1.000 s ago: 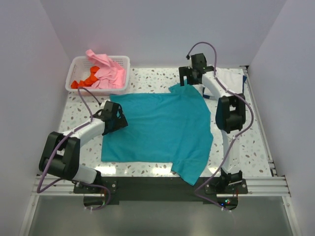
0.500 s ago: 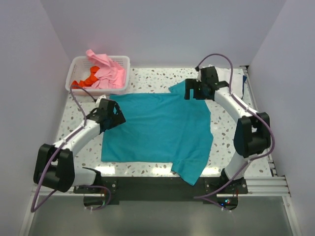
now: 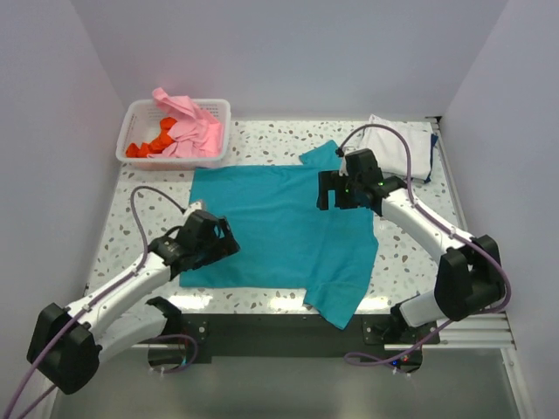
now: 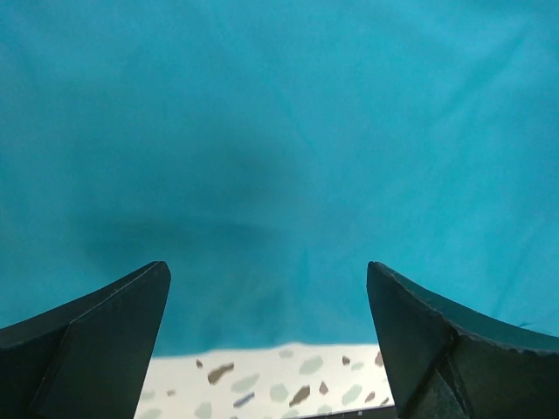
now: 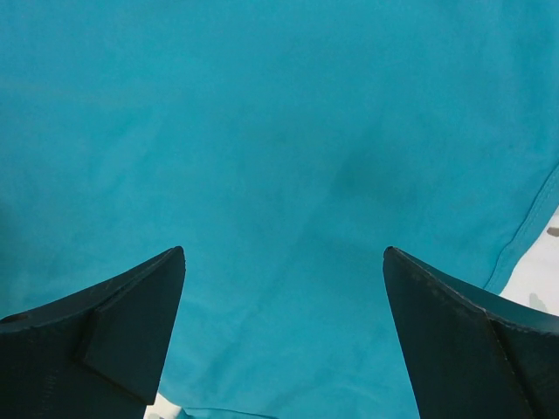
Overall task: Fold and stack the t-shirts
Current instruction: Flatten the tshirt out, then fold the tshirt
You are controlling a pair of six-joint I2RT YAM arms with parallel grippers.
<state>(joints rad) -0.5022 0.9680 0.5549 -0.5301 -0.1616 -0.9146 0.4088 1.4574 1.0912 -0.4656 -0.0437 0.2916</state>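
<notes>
A teal t-shirt (image 3: pixel 279 218) lies spread flat in the middle of the table, one sleeve at the far right and one hanging toward the front edge. My left gripper (image 3: pixel 225 243) hovers open over its near left edge; in the left wrist view the gripper (image 4: pixel 266 266) has only teal cloth (image 4: pixel 279 131) and a strip of table (image 4: pixel 279 384) between its fingers. My right gripper (image 3: pixel 323 192) is open above the shirt's right half, and the right wrist view shows that gripper (image 5: pixel 284 250) empty over teal cloth (image 5: pixel 279 113). Pink t-shirts (image 3: pixel 188 127) and orange-red ones (image 3: pixel 150 144) fill the basket.
The white slatted basket (image 3: pixel 131 118) stands at the back left corner. A folded white t-shirt (image 3: pixel 393 144) on a dark blue one (image 3: pixel 431 150) sits at the back right. White walls close in the speckled table (image 3: pixel 140 201) on three sides.
Both arms have swung toward the near side. The left gripper went from the shirt's far left edge to its near left edge. The right gripper left the far sleeve, uncovering the white stack.
</notes>
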